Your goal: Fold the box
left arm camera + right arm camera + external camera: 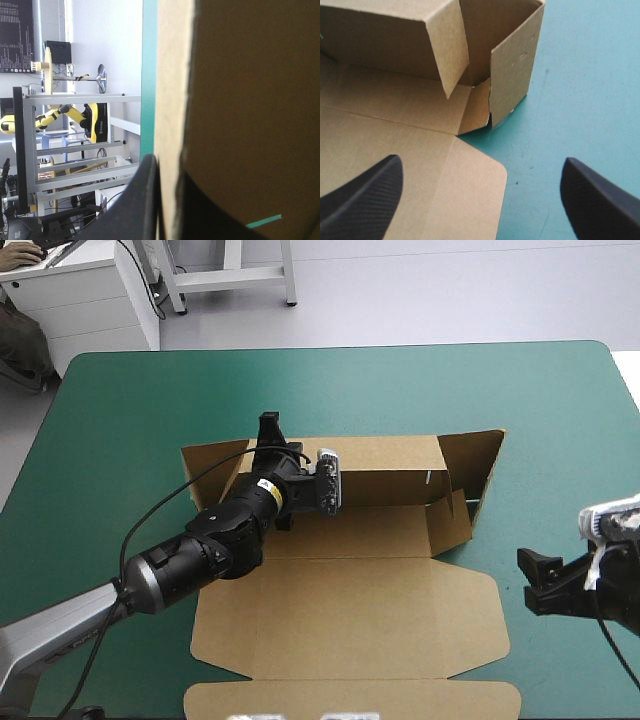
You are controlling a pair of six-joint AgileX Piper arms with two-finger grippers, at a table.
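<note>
The brown box [350,610] lies at the middle of the table, partly raised. Its long far wall [385,472] stands upright. The right end flap [478,470] and the left end flap [210,465] splay outward from the wall's two ends. The floor panel and the broad lid panel nearer the robot lie flat. The lid's tuck flap [350,698] reaches toward the table's near edge.

The left gripper [268,432] sits at the top of the far wall near its left end, and its arm lies across the floor panel and the lid's left part. In the left wrist view its black fingers [142,200] are clamped on the wall, with the board's pale cut edge running up between them.

The right gripper [532,578] is over the teal-green cover [560,440], just beside the lid panel's right edge. Its fingers [365,195] stand wide apart and hold nothing. Ahead of it the right wrist view shows the box's right far corner. There the end flap stands up from the floor panel and a small tab is bent at its foot.

Bare cover lies open beyond the far wall and at both ends of the box. The lid takes up the near side.
</note>
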